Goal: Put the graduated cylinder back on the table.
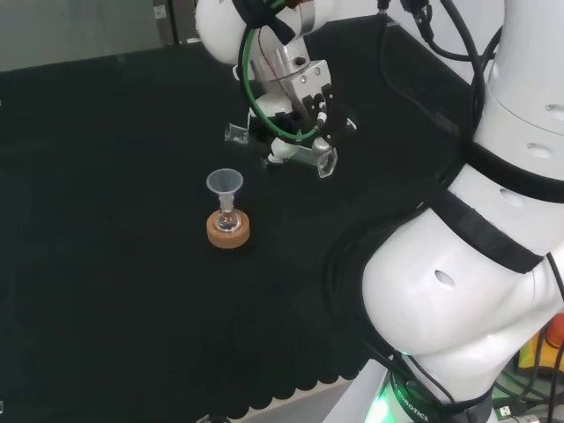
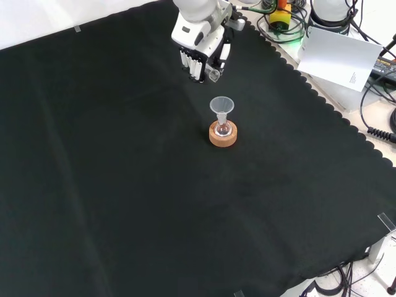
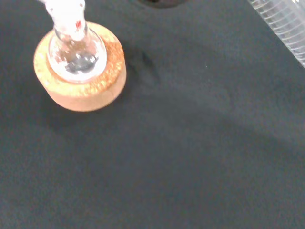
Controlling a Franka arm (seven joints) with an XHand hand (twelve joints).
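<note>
Clear and marked with fine lines, the graduated cylinder [image 1: 304,157] lies nearly level in the hand [image 1: 304,106], above the black cloth [image 1: 115,264] and not touching it. In the head view its base end [image 1: 327,164] points toward the right and its open end [image 1: 234,134] toward the left, with the middle hidden behind the fingers. The fingers [image 2: 193,62] are curled round the cylinder and grip it. In the front view the hand [image 2: 204,46] hangs near the top of the cloth [image 2: 124,185], and one end of the cylinder [image 2: 214,75] shows below the fingers. In the wrist view a ribbed stretch of the cylinder [image 3: 286,21] crosses one corner.

A small round glass flask [image 1: 227,219] stands upright on a cork ring [image 1: 228,232], well clear of the hand. A clear funnel [image 1: 225,184] sits in the flask's neck. In the front view the flask [image 2: 223,129] on its ring [image 2: 223,137] stands below the hand, with the funnel [image 2: 221,106] between them. The wrist view shows the flask [image 3: 76,52] seated in the cork ring [image 3: 81,86] on the cloth [image 3: 190,157].

White arm links [image 1: 476,264] stand at the right of the head view.
</note>
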